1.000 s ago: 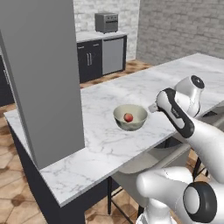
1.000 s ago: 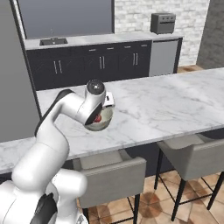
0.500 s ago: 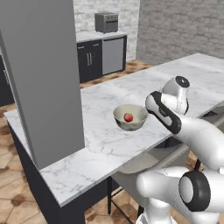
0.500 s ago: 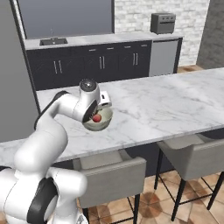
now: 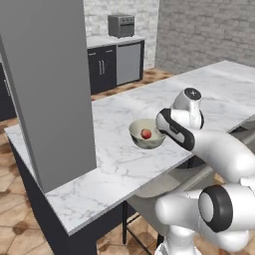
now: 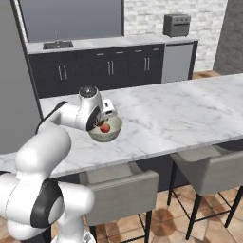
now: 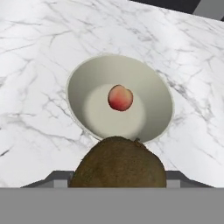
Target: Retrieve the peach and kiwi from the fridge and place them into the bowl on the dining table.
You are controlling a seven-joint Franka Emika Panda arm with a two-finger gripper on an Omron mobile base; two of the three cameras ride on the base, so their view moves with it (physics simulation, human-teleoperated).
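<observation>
Kiwi [image 7: 118, 162] is pinched in the pincer [image 7: 118, 181], hovering at the bowl's [image 7: 78, 74] 6 o'clock rim on the marble surface [image 7: 39, 39]. Peach [image 7: 120, 97] lies inside. Kiwi should be carried toward 12 o'clock over the centre, lowered, then released.

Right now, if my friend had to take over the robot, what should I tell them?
Gripper: jaws shut on the kiwi, held just short of the bowl's near rim, above it.
Peach: lying in the bowl.
Bowl: on the dining table.
Done: peach delivered, kiwi brought over.
Left: move over the bowl and let the kiwi go inside.
</observation>
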